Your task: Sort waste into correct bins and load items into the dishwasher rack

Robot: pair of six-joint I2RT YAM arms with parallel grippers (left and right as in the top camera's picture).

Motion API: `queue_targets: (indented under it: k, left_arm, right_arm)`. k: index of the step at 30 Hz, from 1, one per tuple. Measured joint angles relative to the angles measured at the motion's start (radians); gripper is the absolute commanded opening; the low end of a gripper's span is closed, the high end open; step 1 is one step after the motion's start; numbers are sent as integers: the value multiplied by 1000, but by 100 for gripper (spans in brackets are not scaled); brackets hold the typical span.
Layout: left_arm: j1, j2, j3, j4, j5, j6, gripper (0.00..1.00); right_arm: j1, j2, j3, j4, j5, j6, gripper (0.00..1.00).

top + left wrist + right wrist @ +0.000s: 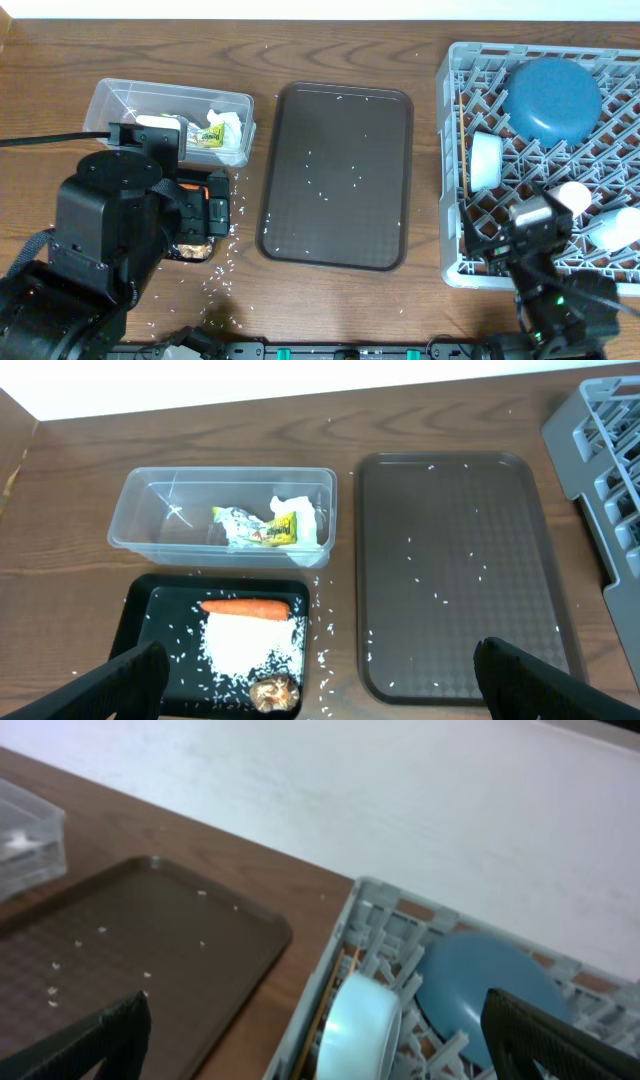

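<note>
The clear tub (150,485) holds the yellow-green wrapper (255,528) and white tissue (300,510). The black tray (165,600) in front of it holds the carrot (245,606), a heap of rice (245,645) and the brown lump (275,692). My left gripper (320,660) is open and empty above the black tray's far right corner. The grey rack (455,150) holds the dark blue dish (550,98), white bowl (487,160), chopsticks (461,140) and two small pale cups (573,195). My right gripper (318,1005) is open and empty above the bowl (355,1030).
The large dark brown serving tray (335,175) lies between the bins and the rack, with a few rice grains on it. Loose rice is scattered on the wooden table (225,265) around the black tray. A white wall runs behind the table.
</note>
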Motion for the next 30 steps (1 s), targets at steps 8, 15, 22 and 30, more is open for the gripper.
queue_targets:
  k: [8,15,22,30]
  left_arm:
    - [0,0,0,0,0,0,98]
    - [0,0,0,0,0,0,98]
    - [0,0,0,0,0,0,98]
    - [0,0,0,0,0,0,98]
  right_arm:
    - [-3,-253,-341,170,-13,3,99]
    - [-3,-258,-504,353,-35,37,99]
    - [-3,-260,-506,366,-39,55,99]
    - [-3,-260,-507,366,-39,60,99]
